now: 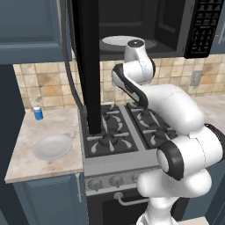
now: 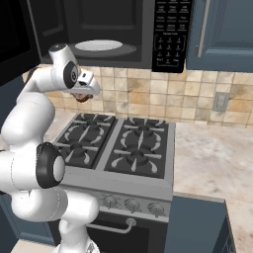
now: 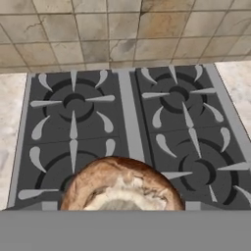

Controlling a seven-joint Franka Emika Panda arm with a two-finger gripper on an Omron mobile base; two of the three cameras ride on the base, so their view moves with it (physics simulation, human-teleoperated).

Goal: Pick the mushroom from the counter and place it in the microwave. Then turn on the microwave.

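The brown mushroom (image 3: 122, 186) with its pale centre sits right under the hand camera, high above the stove's left burners. In the right base view my gripper (image 2: 84, 96) is shut on the mushroom (image 2: 82, 98), pointing down, just below and in front of the microwave's (image 2: 106, 29) open cavity. The microwave (image 1: 145, 26) has its door (image 1: 85, 66) swung wide open to the left, with a white plate (image 1: 115, 41) inside. Its keypad (image 2: 168, 29) is on the right side. The beige marbled counter (image 1: 44, 127) lies left of the stove.
A black gas stove (image 2: 118, 143) with four burners lies below the hand. On the left counter are a white plate (image 1: 52, 146) and a small blue bottle (image 1: 38, 111). More counter (image 2: 212, 158) extends right of the stove. Dark blue wall cabinets (image 2: 222, 29) flank the microwave.
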